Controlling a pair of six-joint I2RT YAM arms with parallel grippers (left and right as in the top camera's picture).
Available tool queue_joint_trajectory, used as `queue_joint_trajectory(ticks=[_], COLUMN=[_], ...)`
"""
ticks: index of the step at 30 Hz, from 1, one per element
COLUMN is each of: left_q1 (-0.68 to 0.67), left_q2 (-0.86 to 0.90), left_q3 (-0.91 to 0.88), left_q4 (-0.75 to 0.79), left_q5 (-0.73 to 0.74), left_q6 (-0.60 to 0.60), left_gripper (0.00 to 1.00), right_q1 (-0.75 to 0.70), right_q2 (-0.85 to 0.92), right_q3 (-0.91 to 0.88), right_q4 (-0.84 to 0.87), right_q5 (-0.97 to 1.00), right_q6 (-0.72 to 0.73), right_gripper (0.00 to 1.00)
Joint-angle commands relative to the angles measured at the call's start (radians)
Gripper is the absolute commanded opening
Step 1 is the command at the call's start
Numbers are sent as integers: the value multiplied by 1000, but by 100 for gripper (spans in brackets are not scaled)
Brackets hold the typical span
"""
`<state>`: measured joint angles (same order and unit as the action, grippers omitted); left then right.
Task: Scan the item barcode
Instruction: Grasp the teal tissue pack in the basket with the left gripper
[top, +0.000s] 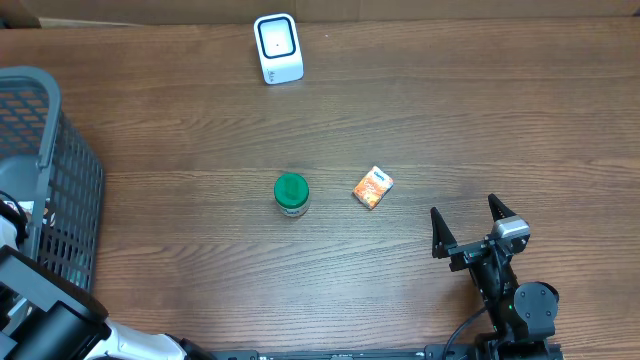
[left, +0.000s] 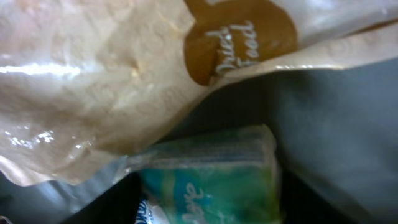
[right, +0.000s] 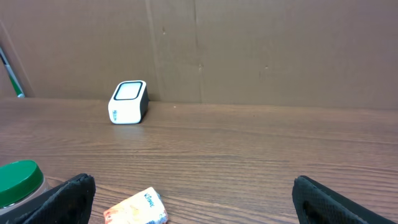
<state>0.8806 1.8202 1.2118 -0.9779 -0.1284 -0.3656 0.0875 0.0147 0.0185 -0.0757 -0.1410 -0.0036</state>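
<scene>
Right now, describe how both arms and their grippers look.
The right arm is black with round joints, a grey block at the wrist and a black cable by its base. The right gripper has two black, pointed fingers. The left arm shows black and white segments; its gripper isn't clear.

plastic bag (left: 106, 81): brown patch reads "dried food" in white script; teal packet (left: 208, 180): white lettering cut off, illegible; orange packet (right: 135, 209): small blue word unreadable.

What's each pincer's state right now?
Left pincer: about half open; whether it's moving cannot be told.
Right pincer: open, holding nothing.
</scene>
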Motion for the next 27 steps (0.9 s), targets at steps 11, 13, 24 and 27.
queue_joint_trajectory(ticks=[11, 13, 24, 27], left_q1=[-4, -4, -69, -119], left_q2=[68, 65, -69, -138], left_q3=[87, 167, 689, 769], left_q4=[-93, -146, -401, -412], left_q5=[64, 100, 225, 238], left_q6=[29, 29, 29, 29], left_gripper=[4, 4, 4, 4], right_q1=[8, 8, 8, 8], right_q2=[-11, -11, -11, -11], right_q3=[-11, -11, -11, -11], right_q4=[3, 3, 3, 3], right_q5=[9, 9, 9, 9], right_q6=[-5, -5, -5, -5], right_gripper=[100, 100, 100, 100])
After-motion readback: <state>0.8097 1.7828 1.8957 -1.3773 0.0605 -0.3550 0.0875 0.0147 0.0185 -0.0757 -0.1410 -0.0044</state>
